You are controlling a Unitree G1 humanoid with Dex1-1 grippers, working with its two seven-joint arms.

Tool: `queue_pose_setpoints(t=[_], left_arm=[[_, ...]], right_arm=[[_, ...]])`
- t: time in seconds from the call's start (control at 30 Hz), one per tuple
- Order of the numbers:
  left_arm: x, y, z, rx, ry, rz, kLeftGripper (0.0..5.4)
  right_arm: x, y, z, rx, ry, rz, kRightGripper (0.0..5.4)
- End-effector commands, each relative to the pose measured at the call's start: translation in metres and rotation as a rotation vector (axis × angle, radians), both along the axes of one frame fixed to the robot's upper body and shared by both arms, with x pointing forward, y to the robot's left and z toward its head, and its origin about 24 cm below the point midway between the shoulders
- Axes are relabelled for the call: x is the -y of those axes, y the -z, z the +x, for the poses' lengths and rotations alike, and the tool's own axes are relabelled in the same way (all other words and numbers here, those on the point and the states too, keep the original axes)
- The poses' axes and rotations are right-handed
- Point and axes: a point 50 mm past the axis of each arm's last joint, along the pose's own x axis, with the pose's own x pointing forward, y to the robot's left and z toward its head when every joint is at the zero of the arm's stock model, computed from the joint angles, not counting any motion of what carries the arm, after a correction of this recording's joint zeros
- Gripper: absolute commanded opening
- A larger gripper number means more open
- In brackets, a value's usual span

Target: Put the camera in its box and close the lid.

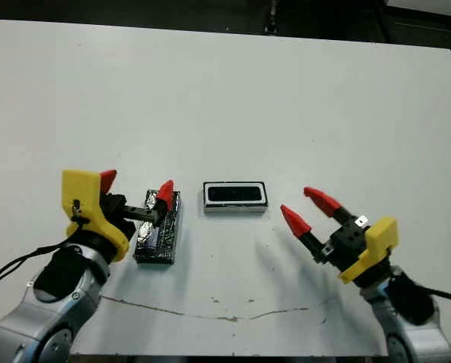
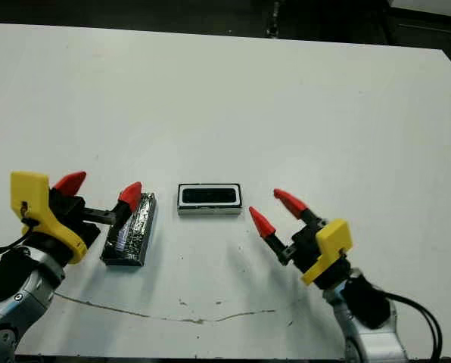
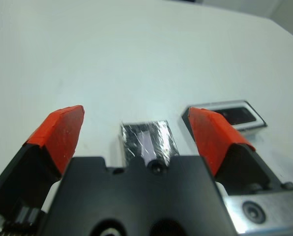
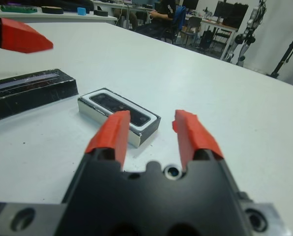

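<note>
Head views: I note the camera (image 1: pixel 235 193) seated in the box (image 1: pixel 235 206) mid-counter (image 1: pixel 225 98), the lid (image 1: pixel 159 227) off beside it. Left wrist: my left tool (image 1: pixel 135 186), fingers apart, hovers over the lid. Right wrist: right tool (image 4: pixel 149 129) spread, near the box, holding nothing

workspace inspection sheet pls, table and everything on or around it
surface: white table, a thin crack line and specks near the front edge.
job's things: camera lies inside the box at mid table; lid is off, lying flat to the box's left.
clutter: nothing seen on the table.
hands: left hand open over the lid, one fingertip above it; right hand open, right of the box, holding nothing.
cables: black cable runs along the left arm; another by the right arm.
surroundings: desks, chairs and a seated person beyond the table.
</note>
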Motion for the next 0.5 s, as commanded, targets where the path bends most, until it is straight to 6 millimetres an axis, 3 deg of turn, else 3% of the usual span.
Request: queue_pose_setpoints(t=[0.03, 0.43, 0.5], left_arm=[[0.0003, -0.0028, 0.0006, -0.038, -0.025, -0.024, 5.40], [0.0088, -0.0010, 0.0042, -0.074, -0.069, -0.009, 5.40], [0.0096, -0.0004, 0.0053, -0.079, -0.071, -0.001, 5.40]], right_arm=[[0.0007, 0.0014, -0.0013, 0.011, 0.018, -0.027, 1.83], [-0.0031, 0.0040, -0.0023, 0.011, 0.018, -0.037, 0.06], [-0.0043, 0.0043, -0.0027, 0.013, 0.018, -0.035, 0.02]])
